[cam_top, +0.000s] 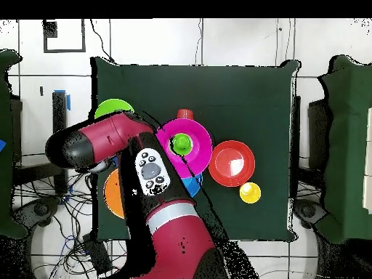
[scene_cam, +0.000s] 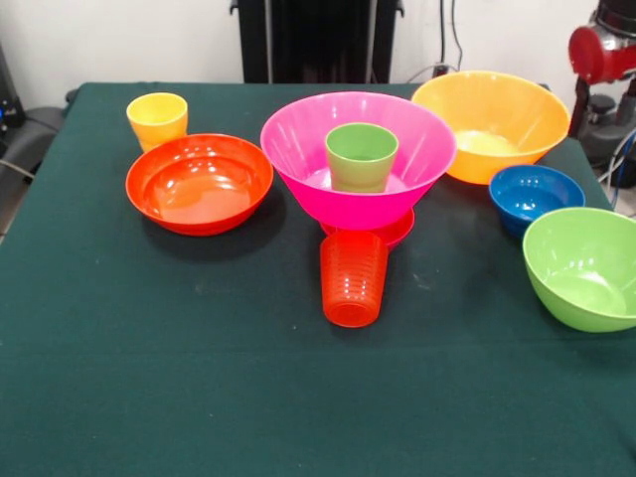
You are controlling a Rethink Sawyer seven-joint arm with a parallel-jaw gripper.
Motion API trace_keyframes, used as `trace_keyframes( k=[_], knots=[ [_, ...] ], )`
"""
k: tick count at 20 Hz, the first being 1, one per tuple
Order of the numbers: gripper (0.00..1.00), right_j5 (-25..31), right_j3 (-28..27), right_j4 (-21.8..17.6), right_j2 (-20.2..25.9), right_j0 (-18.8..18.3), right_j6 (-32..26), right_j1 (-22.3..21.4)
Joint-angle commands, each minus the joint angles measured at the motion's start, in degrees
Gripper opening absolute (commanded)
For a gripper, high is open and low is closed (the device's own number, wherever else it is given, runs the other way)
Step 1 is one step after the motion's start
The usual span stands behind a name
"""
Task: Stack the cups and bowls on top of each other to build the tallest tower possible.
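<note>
The tower is a large pink bowl (scene_cam: pixel 298 139) (cam_top: pixel 197 138) with a light green cup (scene_cam: pixel 361 156) (cam_top: pixel 179 143) standing inside it. The pink bowl rests on a small magenta bowl (scene_cam: pixel 399 232), of which only the rim shows. A ribbed orange-red cup (scene_cam: pixel 353 278) (cam_top: pixel 185 114) sits on the cloth just in front of it. Beside the tower are a shallow red-orange bowl (scene_cam: pixel 199 184) (cam_top: pixel 232 163) and a yellow cup (scene_cam: pixel 157 119) (cam_top: pixel 250 192). A yellow-orange bowl (scene_cam: pixel 492 124) (cam_top: pixel 112 195), a blue bowl (scene_cam: pixel 535 194) and a lime green bowl (scene_cam: pixel 586 268) (cam_top: pixel 112 109) stand apart. The front view shows part of the gripper.
The red arm (cam_top: pixel 109 138) reaches over the table's robot side and hides part of the yellow-orange bowl in the overhead view. A blue patch (cam_top: pixel 192 185) shows at the pink bowl's edge beside the arm. A red arm joint (scene_cam: pixel 601 50) shows at the front view's top right.
</note>
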Motion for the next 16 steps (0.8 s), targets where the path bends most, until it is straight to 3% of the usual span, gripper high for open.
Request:
trace_keyframes(
  k=[1, 16],
  knots=[
    [1.0, -1.6, -3.7, -6.5, -4.0, 1.5, 1.3, 2.8],
    [1.0, -4.5, -5.9, -8.2, -5.6, 3.9, 3.0, 5.8]
  ],
)
